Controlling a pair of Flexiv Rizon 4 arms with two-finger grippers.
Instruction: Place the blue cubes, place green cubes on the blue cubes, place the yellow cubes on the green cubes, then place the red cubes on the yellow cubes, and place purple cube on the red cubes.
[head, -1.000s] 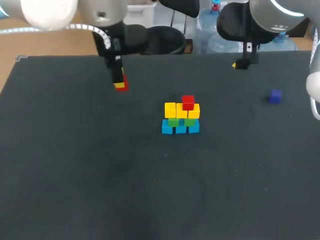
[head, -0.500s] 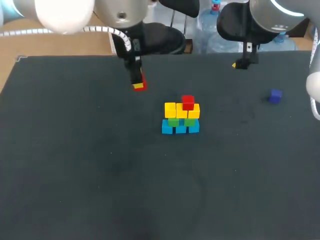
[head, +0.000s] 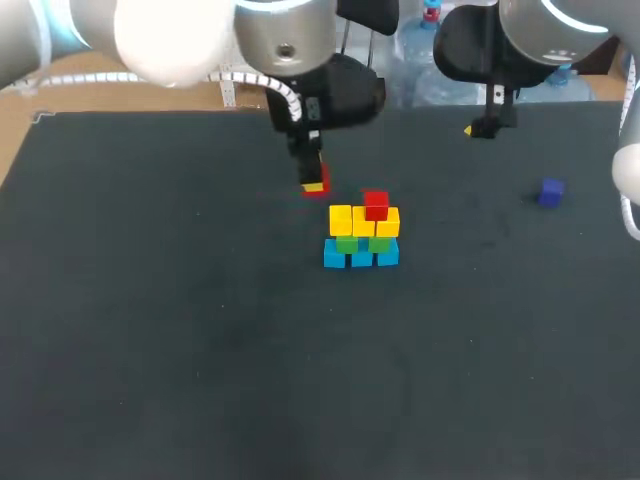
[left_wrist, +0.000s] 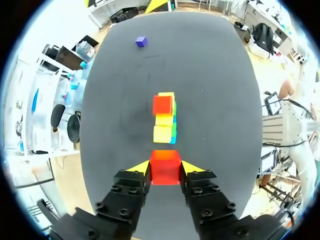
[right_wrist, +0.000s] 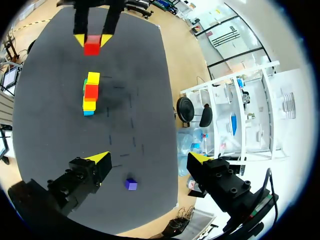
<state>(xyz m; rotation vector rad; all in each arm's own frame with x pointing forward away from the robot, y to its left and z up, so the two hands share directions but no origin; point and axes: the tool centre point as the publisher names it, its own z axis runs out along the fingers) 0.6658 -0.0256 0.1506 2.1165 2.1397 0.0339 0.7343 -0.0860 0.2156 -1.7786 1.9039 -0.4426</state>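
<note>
Now that the held red cube (left_wrist: 165, 169), clamped in the left gripper (head: 314, 184), has travelled from the table's left to just beside the stack (head: 362, 232), its placement is judged imminent. Count on the stack: three blue cubes (head: 361, 258), two green cubes (head: 347, 243), three yellow cubes (head: 340, 219), one placed red cube (head: 376, 205). One purple cube (head: 550, 192) lies well apart. The right gripper (right_wrist: 149, 158) hangs open and empty.
</note>
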